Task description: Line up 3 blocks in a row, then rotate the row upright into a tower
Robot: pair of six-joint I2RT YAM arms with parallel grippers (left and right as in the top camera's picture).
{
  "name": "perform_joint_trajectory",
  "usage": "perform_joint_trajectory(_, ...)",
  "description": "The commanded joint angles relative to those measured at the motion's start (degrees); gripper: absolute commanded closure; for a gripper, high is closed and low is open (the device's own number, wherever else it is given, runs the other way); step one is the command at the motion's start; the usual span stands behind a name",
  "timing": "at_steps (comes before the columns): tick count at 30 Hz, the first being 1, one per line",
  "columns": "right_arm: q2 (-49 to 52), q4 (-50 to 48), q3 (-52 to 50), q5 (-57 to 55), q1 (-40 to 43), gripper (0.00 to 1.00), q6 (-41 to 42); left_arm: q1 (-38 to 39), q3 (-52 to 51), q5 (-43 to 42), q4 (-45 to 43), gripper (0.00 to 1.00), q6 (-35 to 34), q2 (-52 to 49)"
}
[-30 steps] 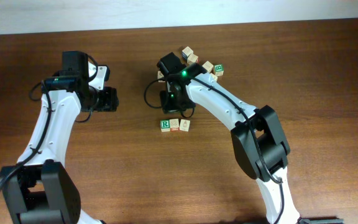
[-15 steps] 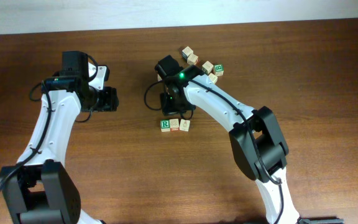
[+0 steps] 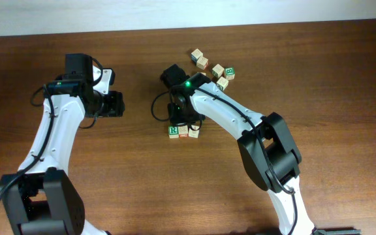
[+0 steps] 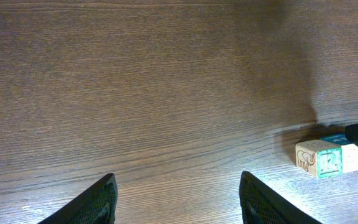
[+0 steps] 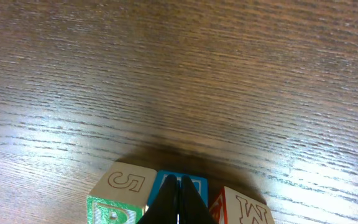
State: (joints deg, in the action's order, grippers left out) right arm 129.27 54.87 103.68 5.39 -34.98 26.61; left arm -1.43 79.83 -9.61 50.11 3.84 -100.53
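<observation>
right gripper [image 5: 179,185]: fingers pressed together, nothing held, tips at blue-topped middle block [image 5: 195,185] of three touching blocks [image 3: 183,131]. left gripper [image 4: 178,186]: fingers spread, empty, well apart over table [image 4: 135,93].

Three blocks [image 3: 173,131] side by side on the desk [image 3: 344,98], right claw [image 5: 179,190] over the middle one, loose blocks [image 3: 219,70] scattered at 1 o'clock, left claw [image 4: 176,202] well apart at 9 o'clock
</observation>
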Motion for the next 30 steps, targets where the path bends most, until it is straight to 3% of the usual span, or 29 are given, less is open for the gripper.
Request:
perform_joint_trajectory(1,-1.4,0.2,-0.4,-1.1,-0.3,0.96,0.5,-0.1,0.8,-0.7,0.5,0.39,-0.3,-0.3)
perform_joint_trajectory(17,-1.6,1.4,2.3,-0.9,0.9,0.95,0.9,-0.1,0.8,-0.7,0.5,0.39,-0.4,-0.3)
perform_joint_trajectory(24,-2.7,15.8,15.5,-1.0,6.7,0.95,-0.3,-0.1,0.8,-1.1,0.7,0.39,-0.4,-0.3)
perform_joint_trajectory(30,-2.6,22.7,12.8,-0.4,9.9,0.95,-2.8,-0.1,0.8,-1.5,0.7,0.39,-0.4,-0.3)
